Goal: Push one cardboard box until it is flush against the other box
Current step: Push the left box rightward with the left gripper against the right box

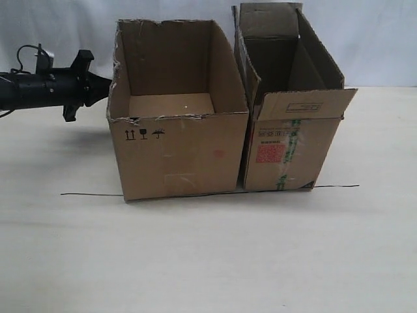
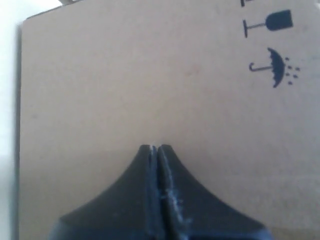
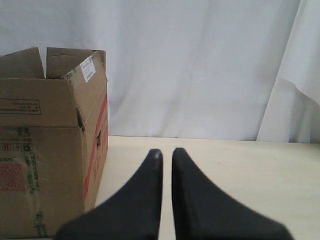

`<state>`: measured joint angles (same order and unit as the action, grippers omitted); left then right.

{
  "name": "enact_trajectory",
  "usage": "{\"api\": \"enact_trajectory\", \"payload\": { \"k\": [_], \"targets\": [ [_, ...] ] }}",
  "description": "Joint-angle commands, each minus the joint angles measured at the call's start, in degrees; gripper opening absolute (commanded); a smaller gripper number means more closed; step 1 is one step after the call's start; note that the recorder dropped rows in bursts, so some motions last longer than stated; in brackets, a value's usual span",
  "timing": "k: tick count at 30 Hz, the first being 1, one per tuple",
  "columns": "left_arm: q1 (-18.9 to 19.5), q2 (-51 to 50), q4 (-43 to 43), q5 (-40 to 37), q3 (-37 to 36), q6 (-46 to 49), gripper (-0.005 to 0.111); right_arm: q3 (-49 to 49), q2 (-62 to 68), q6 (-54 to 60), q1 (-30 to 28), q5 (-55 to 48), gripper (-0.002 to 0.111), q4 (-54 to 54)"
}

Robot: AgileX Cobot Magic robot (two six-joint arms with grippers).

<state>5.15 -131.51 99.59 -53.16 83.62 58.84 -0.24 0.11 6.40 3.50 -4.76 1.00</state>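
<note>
The wide cardboard box with ragged top edges and black arrow, glass and umbrella symbols stands left of centre. Its side wall fills the left wrist view. My left gripper is shut with its tips against the upper part of that wall. The taller other box, with a red label and green-printed tape, stands right beside it. Their upper edges meet and a thin dark sliver shows between them lower down. My right gripper is out of the exterior view, open by a narrow gap and empty, to the side of the tall box.
A thin black line runs across the pale table under the boxes' front edges. White curtain hangs behind the table. The tall box's front flap folds outward.
</note>
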Motion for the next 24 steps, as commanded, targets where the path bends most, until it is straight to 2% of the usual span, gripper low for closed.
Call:
{"api": "enact_trajectory", "payload": {
  "k": [1, 24],
  "targets": [
    [-0.6, -0.1, 0.4, -0.8, 0.6, -0.3, 0.0, 0.2, -0.1, 0.1, 0.0, 0.1, 0.005, 0.2],
    [-0.6, -0.1, 0.4, -3.7, 0.6, -0.1, 0.0, 0.2, -0.1, 0.1, 0.0, 0.1, 0.005, 0.2]
  ]
}}
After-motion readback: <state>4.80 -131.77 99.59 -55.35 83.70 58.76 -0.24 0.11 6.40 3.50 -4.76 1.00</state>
